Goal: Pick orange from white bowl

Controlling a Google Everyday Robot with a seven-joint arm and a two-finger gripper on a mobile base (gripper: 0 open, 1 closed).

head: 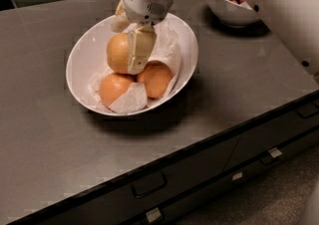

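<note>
The orange, large and dull tan, sits in the wide white bowl on crumpled white paper, resting above two smaller reddish-orange fruits. My gripper comes down from above into the bowl and is part open around the orange. One cream finger lies across the orange's right front. The other finger is at its upper left, in plain view. The orange still touches the fruits beneath it.
A smaller white bowl of strawberries stands at the back right. My white arm body fills the upper right. The dark counter's front edge has drawers with handles below.
</note>
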